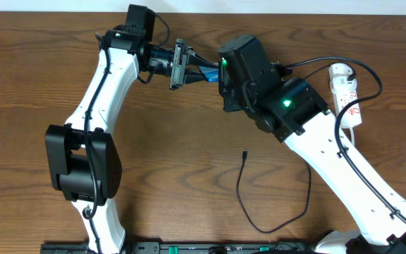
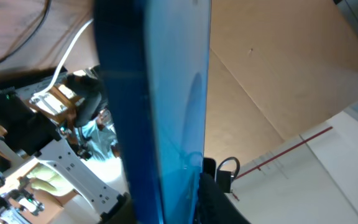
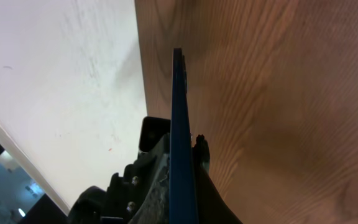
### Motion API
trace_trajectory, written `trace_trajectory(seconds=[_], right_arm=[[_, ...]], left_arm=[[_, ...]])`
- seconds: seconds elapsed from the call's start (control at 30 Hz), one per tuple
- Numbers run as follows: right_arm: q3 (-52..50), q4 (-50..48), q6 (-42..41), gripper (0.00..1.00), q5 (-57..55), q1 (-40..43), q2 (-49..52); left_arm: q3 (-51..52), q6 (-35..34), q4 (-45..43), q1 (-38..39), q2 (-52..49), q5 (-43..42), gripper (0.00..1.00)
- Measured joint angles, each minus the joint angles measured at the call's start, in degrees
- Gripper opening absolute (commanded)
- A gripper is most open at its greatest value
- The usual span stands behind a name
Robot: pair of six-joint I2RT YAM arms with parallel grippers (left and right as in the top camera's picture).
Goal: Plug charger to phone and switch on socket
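phone (image 1: 204, 73) is held on edge at the far middle, between the two arms; left gripper (image 1: 181, 66) is closing on its left end, right gripper (image 1: 220, 76) is clamped on its right end; charger (image 1: 245, 156) lies loose on the table nearer in; socket (image 1: 347, 92) sits far right

"What colour is the phone (image 1: 201, 73)?"

"Blue on the screen, shading to teal, with a dark edge."

"And the table (image 1: 189, 162)?"

"Brown wood with finer, darker grain lines."

"The charger (image 1: 259, 215)?"

"Black all along, a thin dark line on the brown. The socket (image 1: 345, 92) is white with red markings."

"And the machines?"

"The left arm (image 1: 101, 85) and right arm (image 1: 330, 152) have white shells and black joints. A green light (image 1: 285, 104) glows on the right one."
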State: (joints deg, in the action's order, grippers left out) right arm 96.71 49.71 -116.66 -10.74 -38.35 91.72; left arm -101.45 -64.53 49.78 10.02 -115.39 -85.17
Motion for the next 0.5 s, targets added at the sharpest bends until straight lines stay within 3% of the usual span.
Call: trace_trajectory(seconds=[0.23,0.5], right_arm=[[0.0,-0.5,-2.2,0.03,-0.4,0.0,0.0],[0.0,-3.3,3.6,0.40,0.3,-0.6,0.0]], left_arm=[[0.0,-0.5,0.1,-0.2,0.0,-0.5,0.07],[0.0,-0.7,-0.1,-0.3,0.0,0.0,0.07]])
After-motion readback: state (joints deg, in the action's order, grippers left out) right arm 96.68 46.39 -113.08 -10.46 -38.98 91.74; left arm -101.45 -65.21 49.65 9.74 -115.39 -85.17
